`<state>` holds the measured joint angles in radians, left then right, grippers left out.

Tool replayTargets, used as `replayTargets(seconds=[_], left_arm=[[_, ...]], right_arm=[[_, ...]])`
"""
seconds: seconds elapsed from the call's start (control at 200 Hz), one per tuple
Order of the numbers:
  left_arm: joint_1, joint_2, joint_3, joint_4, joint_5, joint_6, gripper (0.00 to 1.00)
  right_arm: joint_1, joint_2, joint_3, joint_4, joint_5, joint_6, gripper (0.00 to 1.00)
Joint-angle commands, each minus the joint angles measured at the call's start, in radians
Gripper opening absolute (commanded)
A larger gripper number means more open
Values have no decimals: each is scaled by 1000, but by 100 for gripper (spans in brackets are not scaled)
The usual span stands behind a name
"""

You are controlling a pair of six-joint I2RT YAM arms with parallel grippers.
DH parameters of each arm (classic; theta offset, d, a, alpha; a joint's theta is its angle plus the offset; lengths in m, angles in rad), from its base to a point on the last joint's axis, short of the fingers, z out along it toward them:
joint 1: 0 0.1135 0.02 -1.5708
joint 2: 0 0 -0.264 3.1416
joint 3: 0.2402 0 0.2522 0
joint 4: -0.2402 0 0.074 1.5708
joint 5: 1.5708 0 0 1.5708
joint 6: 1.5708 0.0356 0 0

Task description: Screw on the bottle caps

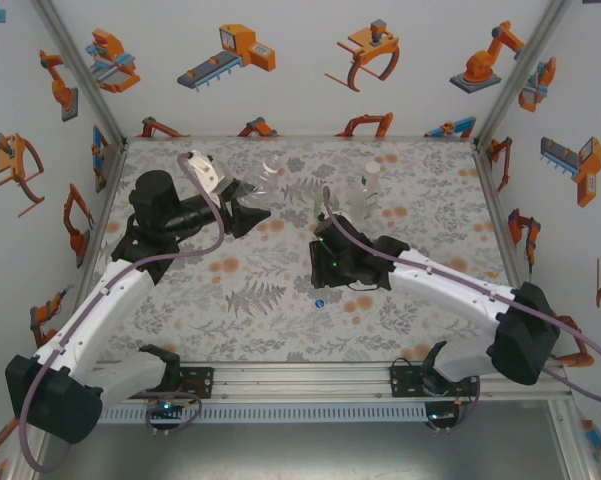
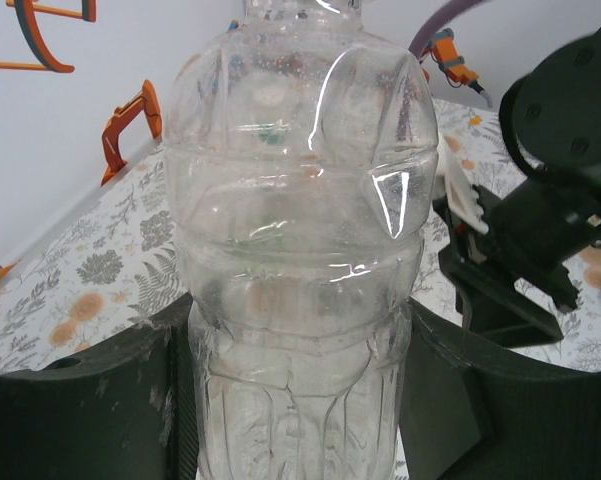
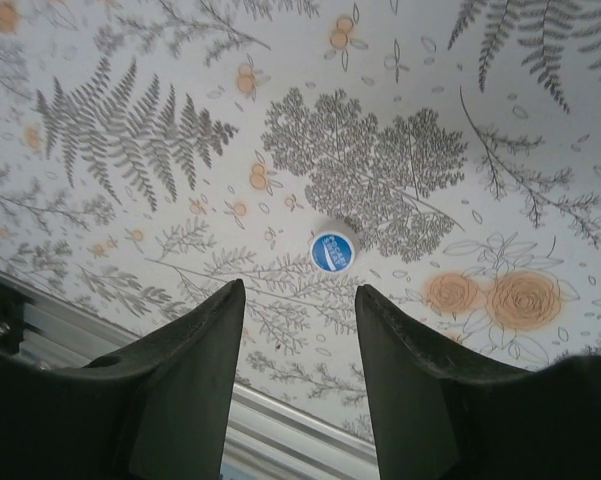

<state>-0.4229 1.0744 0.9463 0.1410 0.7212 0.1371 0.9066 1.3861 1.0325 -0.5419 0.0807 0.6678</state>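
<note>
Left tool [image 2: 295,400] clamps a colourless bottle [image 2: 300,200]; right tool [image 3: 300,295] gapes empty near blue cap [image 3: 333,251].

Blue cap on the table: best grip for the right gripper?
Pinch the rim wall across its diameter, coming straight down from above. The blue cap lies flat on the table, printed face up, low and round; the open right gripper hovers just short of it.

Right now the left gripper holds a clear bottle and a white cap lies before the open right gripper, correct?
No: the cap is blue, not white, per the right wrist view. The left gripper does hold a clear bottle, and the right gripper is open.
</note>
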Motion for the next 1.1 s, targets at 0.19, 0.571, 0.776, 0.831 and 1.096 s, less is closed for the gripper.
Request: replayTargets(seconds=[0.19, 0.571, 0.776, 0.831, 1.096], left_arm=[[1, -26, 3, -3, -4, 19, 0], [-1, -19, 3, -5, -10, 19, 0], [-3, -14, 4, -5, -10, 14, 0], [-3, -13, 5, -1, -9, 9, 0], [-3, -7, 6, -3, -9, 6, 0]], right_arm=[[27, 89, 24, -53, 36, 57, 47], [26, 196, 22, -28, 42, 87, 46], [30, 233, 12, 5, 33, 104, 45], [30, 246, 13, 5, 30, 103, 45], [32, 303, 26, -2, 17, 102, 45]])
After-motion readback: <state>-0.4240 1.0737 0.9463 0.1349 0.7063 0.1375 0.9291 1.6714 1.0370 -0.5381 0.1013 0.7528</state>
